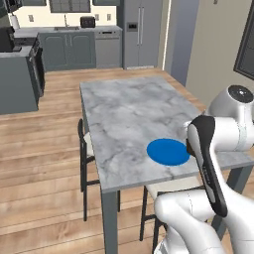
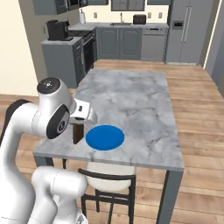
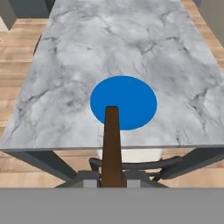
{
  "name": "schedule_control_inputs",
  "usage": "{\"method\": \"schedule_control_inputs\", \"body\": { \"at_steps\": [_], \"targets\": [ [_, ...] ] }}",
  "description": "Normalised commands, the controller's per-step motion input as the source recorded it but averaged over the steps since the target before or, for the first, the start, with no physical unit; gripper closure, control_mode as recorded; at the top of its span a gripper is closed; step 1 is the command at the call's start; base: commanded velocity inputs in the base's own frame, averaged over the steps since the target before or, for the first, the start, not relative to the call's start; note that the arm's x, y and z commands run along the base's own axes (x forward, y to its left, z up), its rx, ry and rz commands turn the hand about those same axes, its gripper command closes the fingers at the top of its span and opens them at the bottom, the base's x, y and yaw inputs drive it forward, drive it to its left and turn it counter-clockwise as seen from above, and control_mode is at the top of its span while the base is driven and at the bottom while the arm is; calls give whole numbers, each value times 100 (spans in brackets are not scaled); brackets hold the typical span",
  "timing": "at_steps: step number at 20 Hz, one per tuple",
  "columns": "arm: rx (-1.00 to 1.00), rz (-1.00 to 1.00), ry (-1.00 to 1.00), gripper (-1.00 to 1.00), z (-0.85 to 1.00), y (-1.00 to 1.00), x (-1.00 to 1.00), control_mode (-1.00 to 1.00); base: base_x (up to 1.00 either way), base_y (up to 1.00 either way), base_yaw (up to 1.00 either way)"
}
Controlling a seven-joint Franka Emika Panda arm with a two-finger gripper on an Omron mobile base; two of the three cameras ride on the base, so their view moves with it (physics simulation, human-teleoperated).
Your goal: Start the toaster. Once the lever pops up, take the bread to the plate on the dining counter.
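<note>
My gripper (image 3: 112,180) is shut on the bread (image 3: 112,144), a thin dark brown slice seen edge-on that reaches out over the near rim of the blue plate (image 3: 127,94). In the right base view the bread (image 2: 78,133) hangs upright under the hand, just left of the plate (image 2: 105,137) and well above the dining counter (image 2: 131,96). The plate (image 1: 167,152) lies near the front edge of the marble top (image 1: 129,111). The dark toaster (image 1: 88,22) (image 2: 139,19) stands far off on the back worktop. Its lever is too small to make out.
A dark-framed chair (image 2: 109,180) with a pale seat is tucked under the counter's near edge, and another chair (image 1: 83,149) stands at its left side. Grey cabinets with a stove (image 2: 70,57) and a fridge (image 1: 139,32) line the far kitchen wall.
</note>
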Motion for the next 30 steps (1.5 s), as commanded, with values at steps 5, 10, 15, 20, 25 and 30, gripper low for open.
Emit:
{"method": "schedule_control_inputs", "body": {
  "at_steps": [5,10,15,20,25,30],
  "targets": [
    [10,12,-20,100,-32,0,70,-100,0,0,0],
    [8,12,-13,100,-60,0,77,-100,0,0,0],
    [13,14,-3,100,-45,0,44,-100,0,0,0],
    [13,6,1,100,-10,-20,36,-100,0,0,0],
    [2,0,1,100,0,-7,43,-100,0,0,0],
    [0,0,0,100,-3,-1,29,-100,0,0,0]
  ]
}}
